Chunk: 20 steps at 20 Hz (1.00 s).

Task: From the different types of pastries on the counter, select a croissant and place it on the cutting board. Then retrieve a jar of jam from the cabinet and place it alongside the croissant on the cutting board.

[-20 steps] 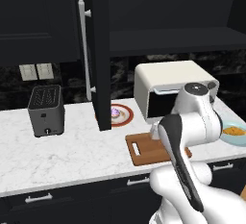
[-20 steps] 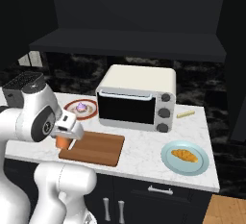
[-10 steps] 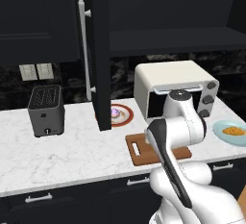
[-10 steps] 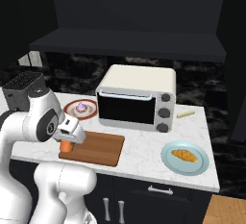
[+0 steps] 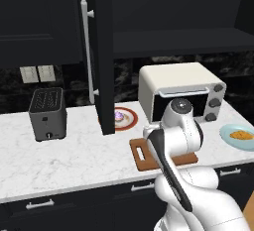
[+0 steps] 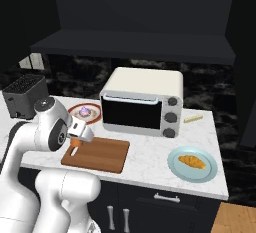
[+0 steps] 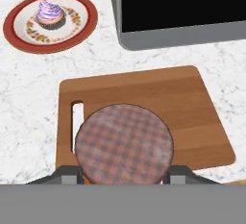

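The jam jar [image 7: 124, 143] looks small, rigid and probably smooth-sided, so a squeeze across its round body just under the checked lid seems the safest hold. The pincer [image 6: 76, 142] is pinching it there, with the arm folded low and the jar hanging over the slot-handle end of the cutting board [image 7: 192, 107] on the tabletop [image 5: 74, 160].
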Motion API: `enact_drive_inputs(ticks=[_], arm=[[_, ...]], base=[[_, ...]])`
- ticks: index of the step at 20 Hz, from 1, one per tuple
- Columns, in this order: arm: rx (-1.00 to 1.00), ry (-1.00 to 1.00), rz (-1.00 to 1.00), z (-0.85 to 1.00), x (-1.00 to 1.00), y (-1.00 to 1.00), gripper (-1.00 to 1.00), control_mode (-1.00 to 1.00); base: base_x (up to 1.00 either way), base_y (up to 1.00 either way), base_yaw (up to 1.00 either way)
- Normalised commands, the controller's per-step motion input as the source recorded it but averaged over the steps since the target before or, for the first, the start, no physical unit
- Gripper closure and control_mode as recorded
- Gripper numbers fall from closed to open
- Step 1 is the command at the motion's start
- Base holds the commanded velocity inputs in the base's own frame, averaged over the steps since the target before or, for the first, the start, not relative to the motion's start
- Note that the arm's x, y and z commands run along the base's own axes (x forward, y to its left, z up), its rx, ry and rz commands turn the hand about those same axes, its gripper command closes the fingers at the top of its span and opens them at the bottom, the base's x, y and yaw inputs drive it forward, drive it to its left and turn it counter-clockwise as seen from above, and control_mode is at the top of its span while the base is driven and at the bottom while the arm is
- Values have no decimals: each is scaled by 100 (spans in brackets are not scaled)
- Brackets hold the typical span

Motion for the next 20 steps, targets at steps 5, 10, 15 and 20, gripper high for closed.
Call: enact_drive_inputs(ticks=[5, 10, 15, 20], arm=[[0, -43, 0, -100, -18, -1, 100, -100], [2, -34, 0, -80, -9, 0, 100, -100], [-3, 0, 0, -24, 0, -4, 100, -100], [-18, -6, 3, -100, -8, -59, 100, -100]], base=[[0, 0, 0], [0, 0, 0], [0, 0, 0], [0, 0, 0]])
